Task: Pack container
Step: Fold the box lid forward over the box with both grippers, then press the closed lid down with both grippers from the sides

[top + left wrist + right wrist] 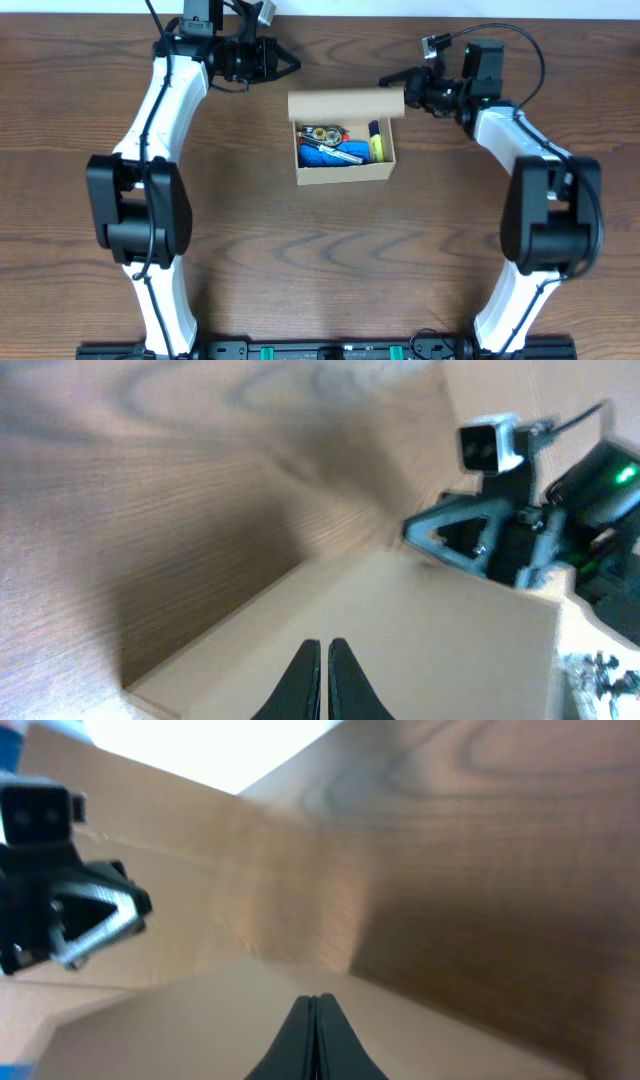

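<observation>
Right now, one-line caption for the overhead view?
Open container holding a blue item and a yellow item; left gripper and right gripper, both shut, near either end of its open lid.

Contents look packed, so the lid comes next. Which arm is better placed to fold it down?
Probably right: the right gripper sits beside the lid corner; the left gripper is farther back.
</observation>
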Tool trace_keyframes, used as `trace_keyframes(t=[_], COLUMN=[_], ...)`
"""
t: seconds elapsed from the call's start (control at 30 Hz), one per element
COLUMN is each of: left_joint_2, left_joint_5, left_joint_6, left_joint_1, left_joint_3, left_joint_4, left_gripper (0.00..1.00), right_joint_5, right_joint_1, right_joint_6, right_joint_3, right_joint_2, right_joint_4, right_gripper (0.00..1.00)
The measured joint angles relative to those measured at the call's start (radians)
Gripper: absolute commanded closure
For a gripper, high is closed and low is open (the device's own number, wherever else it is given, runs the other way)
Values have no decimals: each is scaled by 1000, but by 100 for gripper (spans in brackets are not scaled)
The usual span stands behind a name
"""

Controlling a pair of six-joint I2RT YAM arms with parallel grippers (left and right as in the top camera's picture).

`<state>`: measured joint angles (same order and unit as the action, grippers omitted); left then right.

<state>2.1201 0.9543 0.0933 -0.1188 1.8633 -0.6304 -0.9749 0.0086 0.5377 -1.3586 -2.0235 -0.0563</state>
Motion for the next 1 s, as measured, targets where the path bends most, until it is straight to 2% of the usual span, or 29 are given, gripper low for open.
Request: trace_keyframes(t=[0.2,0.37,0.57,0.73,1.0], left_joint_2=[-88,-151,-201,-202,-202], left_joint_5=[-98,-180,-233,-252,-287], left_joint_6=[-163,-259,-341,-376,-375], left_joint_1=[-2,-5,-29,-80,-130], left_joint_3=[2,2,2,-22,-173], left_joint_4=[-275,-438,-554,-534,-388], left_gripper=[94,94,94,94,94], right_joint_5=[117,215,360,465,522], right_joint_1=[9,35,110,182,198], right_joint_6=[-190,-294,-356,-370,-359], right_joint_3=[1,0,0,46,223], right_joint_2=[173,293,381,385,384], right_joint_4=[-343,-513,-674,-667,-500], right_gripper=[99,99,99,99,99])
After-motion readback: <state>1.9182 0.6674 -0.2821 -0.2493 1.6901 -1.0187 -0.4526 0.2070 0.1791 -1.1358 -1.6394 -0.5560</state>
